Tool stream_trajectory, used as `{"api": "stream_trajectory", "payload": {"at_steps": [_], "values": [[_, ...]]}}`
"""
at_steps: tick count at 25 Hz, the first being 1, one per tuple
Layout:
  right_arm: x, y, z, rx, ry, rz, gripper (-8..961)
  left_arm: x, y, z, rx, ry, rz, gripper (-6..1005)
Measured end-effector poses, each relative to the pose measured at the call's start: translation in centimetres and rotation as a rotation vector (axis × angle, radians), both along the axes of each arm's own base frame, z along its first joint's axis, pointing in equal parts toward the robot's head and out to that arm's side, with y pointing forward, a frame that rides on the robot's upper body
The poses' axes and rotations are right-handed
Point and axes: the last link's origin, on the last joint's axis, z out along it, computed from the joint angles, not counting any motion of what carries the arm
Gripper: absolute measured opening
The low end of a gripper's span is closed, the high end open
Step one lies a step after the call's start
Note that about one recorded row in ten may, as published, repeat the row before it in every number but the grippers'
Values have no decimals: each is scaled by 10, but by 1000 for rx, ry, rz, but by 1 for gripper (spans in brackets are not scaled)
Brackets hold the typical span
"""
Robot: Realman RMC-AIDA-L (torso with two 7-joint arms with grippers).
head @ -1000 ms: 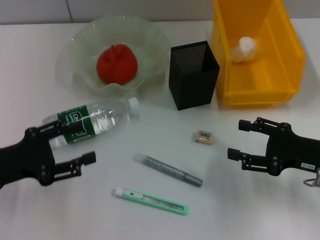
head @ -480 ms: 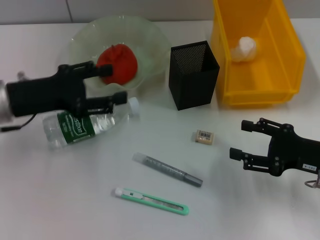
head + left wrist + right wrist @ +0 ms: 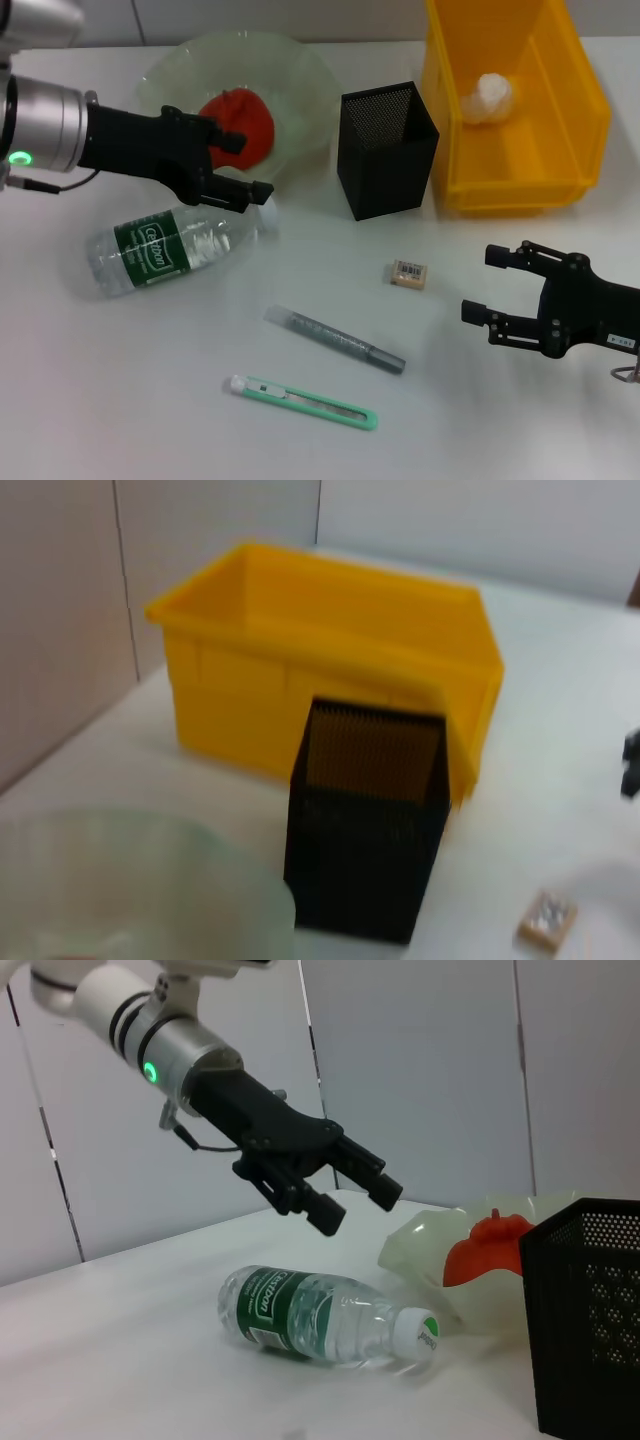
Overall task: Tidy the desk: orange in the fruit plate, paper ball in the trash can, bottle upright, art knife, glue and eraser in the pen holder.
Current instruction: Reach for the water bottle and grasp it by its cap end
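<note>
Left end effector [image 3: 238, 165] spread wide above one bottle [image 3: 175, 243] (lying flat); right end effector [image 3: 485, 283] wide.

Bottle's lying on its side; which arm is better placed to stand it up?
Left. The left claw hangs open right above the bottle, near its cap end. The right claw is open too, but far across the desk past the eraser.

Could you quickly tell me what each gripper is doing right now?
Left gripper: open, empty, above the lying bottle.
Right gripper: open, empty, near the eraser.
</note>
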Motion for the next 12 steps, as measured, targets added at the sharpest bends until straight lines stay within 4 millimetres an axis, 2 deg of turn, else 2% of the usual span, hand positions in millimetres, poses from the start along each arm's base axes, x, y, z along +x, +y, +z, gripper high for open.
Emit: {"api": "stream_trajectory", "payload": {"at_steps": [7, 12], "values": [[0, 1, 1, 13, 3, -2, 808, 22, 1, -5, -67, 190, 10, 798], [0, 1, 1, 16, 0, -3, 809, 27, 1, -13, -99, 276, 31, 798]]}}
